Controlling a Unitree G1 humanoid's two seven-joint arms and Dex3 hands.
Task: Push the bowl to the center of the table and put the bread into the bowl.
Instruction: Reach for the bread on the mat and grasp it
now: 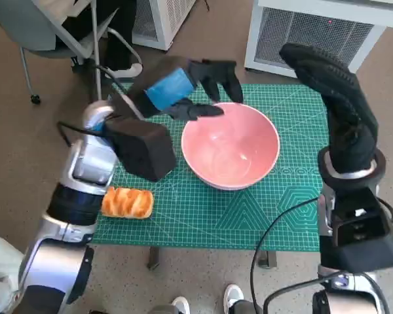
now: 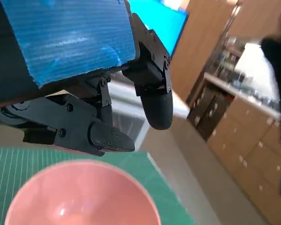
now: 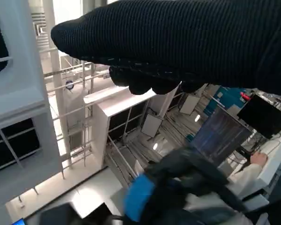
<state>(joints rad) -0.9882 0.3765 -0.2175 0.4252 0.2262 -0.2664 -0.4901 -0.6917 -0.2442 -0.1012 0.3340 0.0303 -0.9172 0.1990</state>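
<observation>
The pink bowl (image 1: pixel 230 147) stands empty on the green cutting mat (image 1: pixel 249 216), about at the table's middle. In the left wrist view the bowl (image 2: pixel 79 197) sits just under that hand's black fingers (image 2: pixel 154 101). My left hand (image 1: pixel 190 85) hovers over the bowl's far left rim, fingers spread, holding nothing. The bread (image 1: pixel 126 203), a golden braided roll, lies on the mat's front left corner beside my left forearm. My gloved right hand (image 1: pixel 334 85) is raised above the table's right side, empty, fingers stretched out; the right wrist view shows the glove (image 3: pixel 178 42).
Two white ventilated units (image 1: pixel 314 33) stand on the floor behind the table. A grey chair (image 1: pixel 52 33) is at the back left. Shoes (image 1: pixel 180 304) show by the table's front edge. A person's sleeve (image 3: pixel 253 164) appears in the right wrist view.
</observation>
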